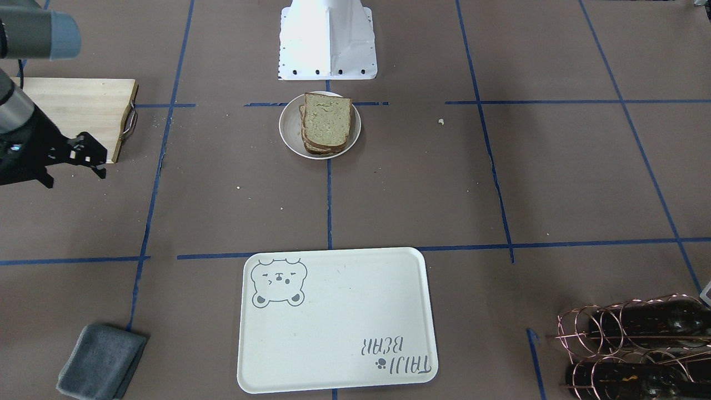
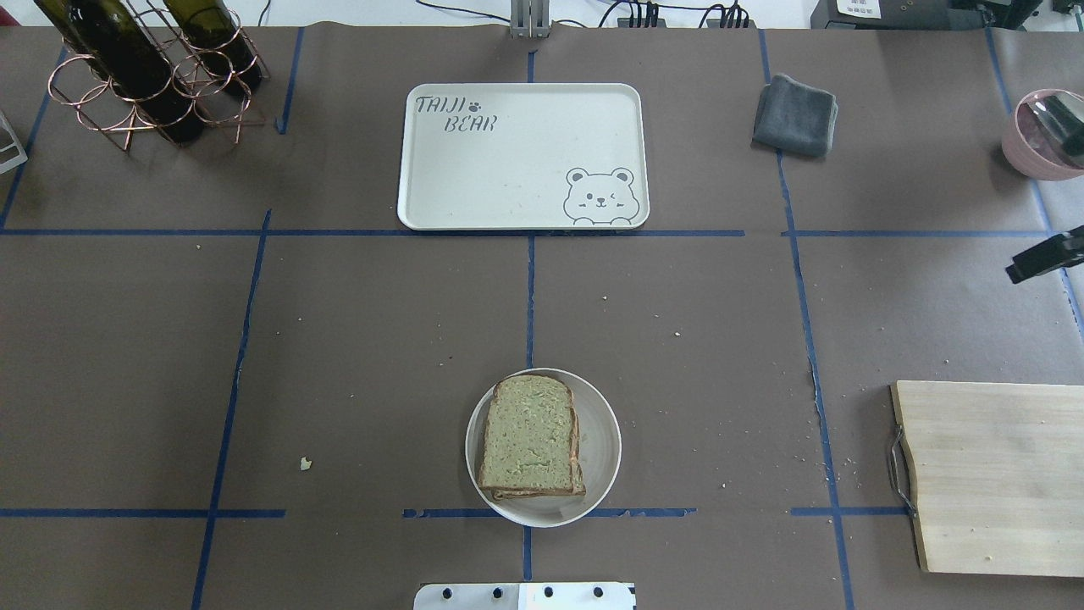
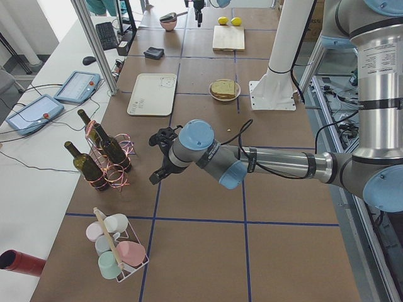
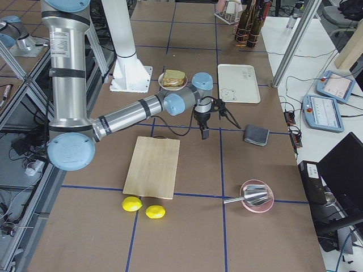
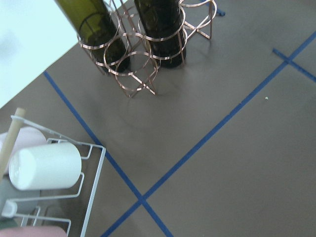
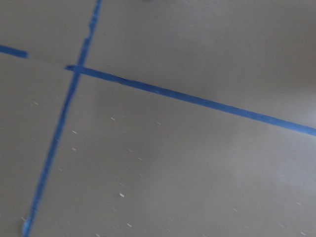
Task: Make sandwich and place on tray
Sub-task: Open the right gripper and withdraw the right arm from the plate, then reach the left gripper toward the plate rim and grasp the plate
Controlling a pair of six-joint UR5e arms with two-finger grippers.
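far to the left on the brown paper tabletop (image 2: 339, 339) with blue tape lines stands a copper wire rack (image 2: 127, 110) that holds dark green glass bottles (image 2: 127, 59). the left gripper (image 3: 154, 160) hangs over the tabletop near that rack, and its jaws stand wide open. next, in the middle and on the far side from the robot, lies the big cream-white plastic tray (image 2: 508, 169) with round corners, a grey bear face and grey letters. the sandwich (image 2: 532, 436), square slices of pale tan bread with dark brown crust stacked one on the other, sits on a small round white plate (image 2: 603, 440) close to the robot's base, well apart from the tray. more to the right lies a folded grey cloth (image 2: 796, 114), and nearer the robot a pale wooden cutting board (image 2: 991, 474) with a metal handle. the right gripper (image 1: 75, 178) hangs above the tabletop just beside the board, with its jaws spread wide and holding nothing. a pink round bowl (image 2: 1037, 135) sits at the far right edge.
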